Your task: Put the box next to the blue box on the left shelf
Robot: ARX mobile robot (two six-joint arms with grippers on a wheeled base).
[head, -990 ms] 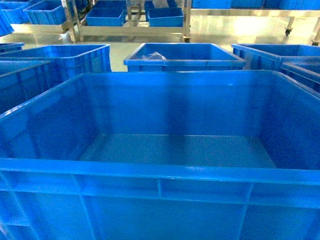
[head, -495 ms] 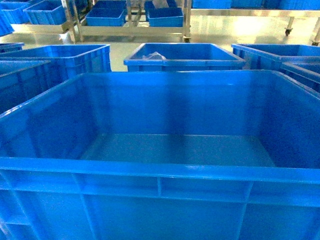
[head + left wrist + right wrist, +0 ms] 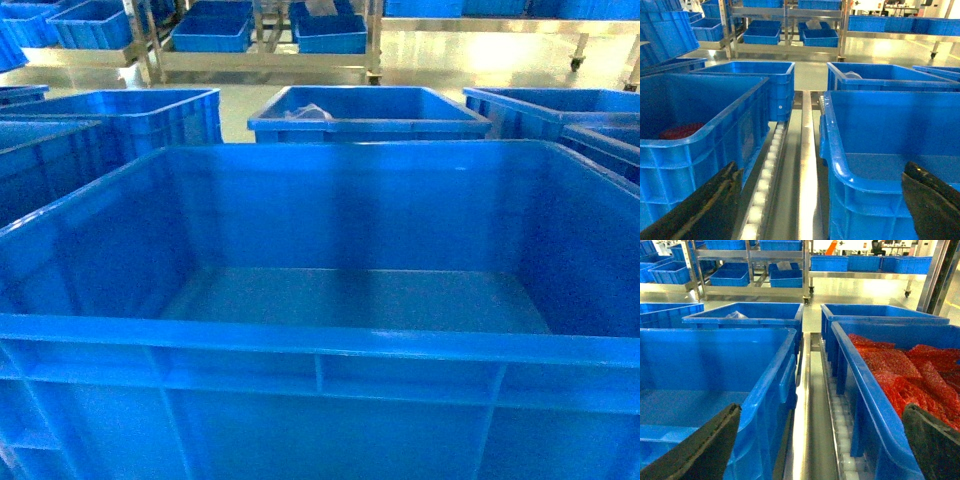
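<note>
Nothing has moved; box (image 3: 320, 350) sits between both open hands.

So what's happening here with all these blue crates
A two-armed mobile robot faces a large empty blue crate, which fills its head view. Each open gripper, left and right, straddles a roller-track gap beside that crate, gripping nothing. The neighbouring crate on the right holds red bagged items; the one on the left has something red inside. Shelving with more crates stands behind.

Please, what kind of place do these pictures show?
Probably a warehouse or factory sorting line: many open blue crates stand in rows on roller conveyor tracks, and metal shelving behind holds more bins on a glossy floor.
</note>
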